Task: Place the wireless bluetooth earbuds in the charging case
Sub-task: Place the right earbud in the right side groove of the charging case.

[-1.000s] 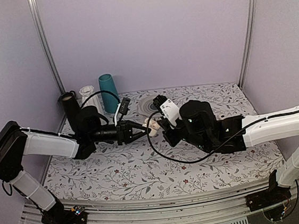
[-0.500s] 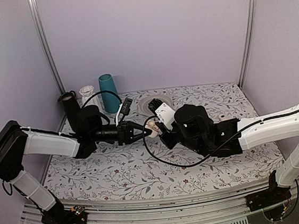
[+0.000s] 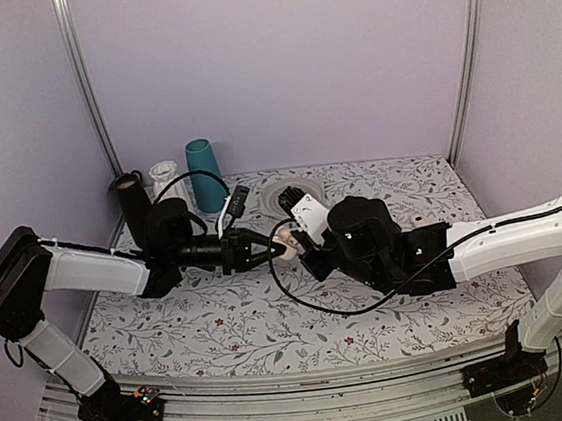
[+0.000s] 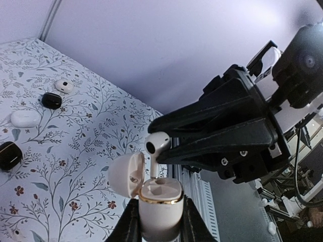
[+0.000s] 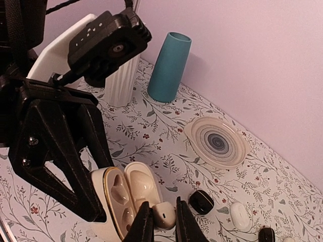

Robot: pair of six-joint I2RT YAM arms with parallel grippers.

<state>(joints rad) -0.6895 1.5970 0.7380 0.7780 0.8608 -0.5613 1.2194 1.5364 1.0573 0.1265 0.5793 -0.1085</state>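
Observation:
The cream-white charging case [image 4: 160, 201] stands upright with its lid [image 4: 125, 174] swung open, and my left gripper [image 4: 159, 219] is shut on its lower half. My right gripper [image 5: 162, 222] is shut on a white earbud [image 5: 164, 214]. In the left wrist view the earbud [image 4: 157, 142] hangs over the case with its stem tip at one of the case's wells. In the right wrist view the case [image 5: 117, 199] shows two wells with nothing in them. In the top view the two grippers meet at mid-table, around the case [image 3: 284, 251].
A teal vase [image 5: 169, 68], a ribbed white vase [image 5: 121, 83] and a black cylinder [image 3: 131, 201] stand at the back left. A striped plate [image 5: 217, 142] lies behind. Small black [image 5: 201, 201] and white [image 5: 239, 216] cases lie on the floral cloth to the right.
My right gripper has moved only slightly left with the earbud, already close to the case held by my left gripper. In the last half second almost nothing moved.

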